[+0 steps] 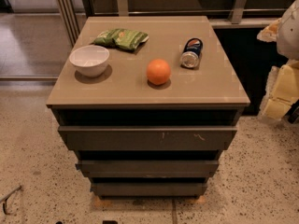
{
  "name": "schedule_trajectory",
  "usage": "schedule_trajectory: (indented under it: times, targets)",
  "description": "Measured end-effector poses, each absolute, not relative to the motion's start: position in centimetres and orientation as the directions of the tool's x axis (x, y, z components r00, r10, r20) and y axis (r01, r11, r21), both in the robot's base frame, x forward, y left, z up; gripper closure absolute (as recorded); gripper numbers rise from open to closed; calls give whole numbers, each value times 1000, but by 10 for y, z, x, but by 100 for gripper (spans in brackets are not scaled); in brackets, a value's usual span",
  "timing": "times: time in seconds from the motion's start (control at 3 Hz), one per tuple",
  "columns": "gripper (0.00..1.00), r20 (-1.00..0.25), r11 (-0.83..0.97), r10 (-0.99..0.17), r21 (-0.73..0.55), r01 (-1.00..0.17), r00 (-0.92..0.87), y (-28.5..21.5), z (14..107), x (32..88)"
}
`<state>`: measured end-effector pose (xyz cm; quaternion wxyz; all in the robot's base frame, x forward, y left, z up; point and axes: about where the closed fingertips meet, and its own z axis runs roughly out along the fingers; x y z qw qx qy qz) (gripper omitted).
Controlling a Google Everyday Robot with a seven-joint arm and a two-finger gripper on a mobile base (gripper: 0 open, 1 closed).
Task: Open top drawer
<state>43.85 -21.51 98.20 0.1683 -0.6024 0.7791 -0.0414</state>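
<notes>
The top drawer [147,138] is the widest of three dark grey-brown fronts on a low cabinet, with small pale scratch marks right of centre. It sits under the overhang of the tan cabinet top [117,90], with a dark gap above it. Two narrower drawer fronts [147,168] lie below it. My gripper [279,94] shows as pale yellow and white parts at the right edge of the view. It is beside the cabinet's right side, apart from the drawer, and partly cut off by the edge of the view.
On the cabinet top are a white bowl [89,59], a green snack bag [120,38], an orange [159,71] and a can lying on its side [191,52]. Speckled floor surrounds the cabinet. A metal railing runs behind. A thin metal piece [9,197] lies at the lower left.
</notes>
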Motion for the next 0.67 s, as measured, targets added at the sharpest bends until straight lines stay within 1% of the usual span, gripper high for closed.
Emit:
schedule_trajectory:
  times: [0.67]
  targets:
    - [0,-245,278,-945,-263,-924,-214,-215,966,439]
